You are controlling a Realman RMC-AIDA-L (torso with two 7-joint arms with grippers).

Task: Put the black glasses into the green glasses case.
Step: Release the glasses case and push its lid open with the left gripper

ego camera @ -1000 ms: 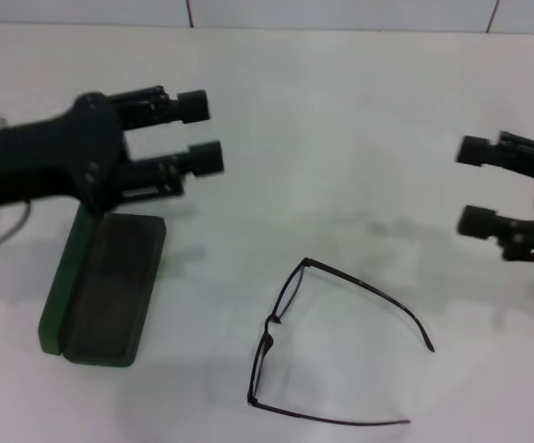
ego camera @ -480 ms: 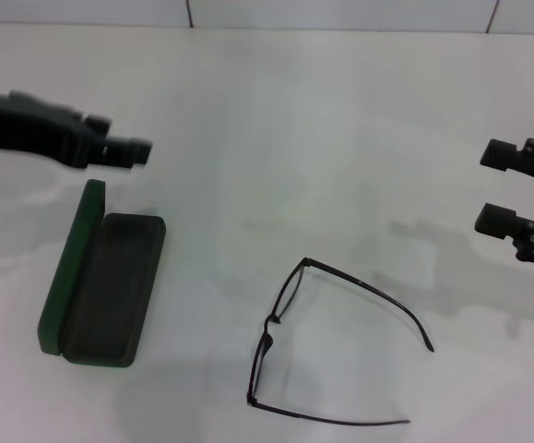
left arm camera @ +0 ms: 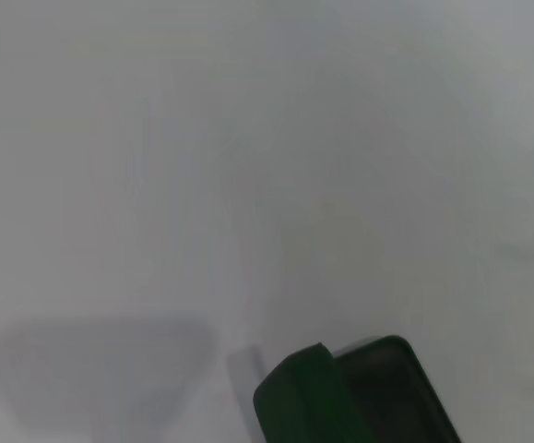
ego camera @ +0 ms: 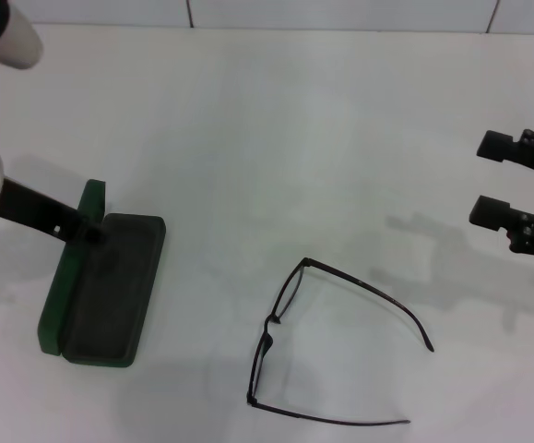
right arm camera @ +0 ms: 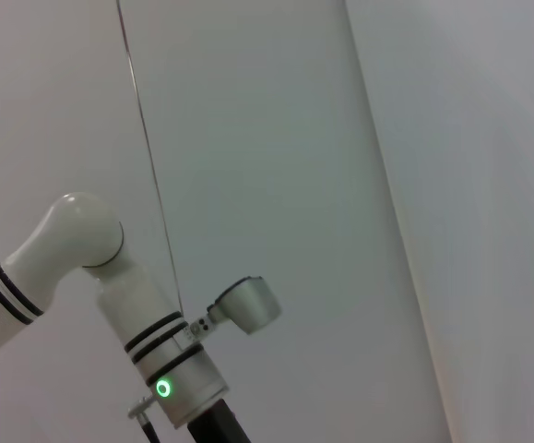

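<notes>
The black glasses (ego camera: 268,325) lie unfolded on the white table, front of centre, temple arms pointing right. The green glasses case (ego camera: 110,286) lies open at the left, its lid (ego camera: 66,277) standing up along its left side and the dark lining facing up. A corner of the case also shows in the left wrist view (left arm camera: 350,395). My left gripper (ego camera: 88,233) reaches in from the left edge, its black tip at the case's far end. My right gripper (ego camera: 492,178) is open and empty at the right edge, well to the right of the glasses and farther back.
The white table (ego camera: 276,120) stretches back to a tiled wall. The right wrist view shows only the wall and my left arm's white links (right arm camera: 82,268) with a green light.
My left arm has drawn back to the left and dropped, so its tip now sits at the case's far end. My right gripper has barely moved at the right edge. Glasses and case have not moved.
</notes>
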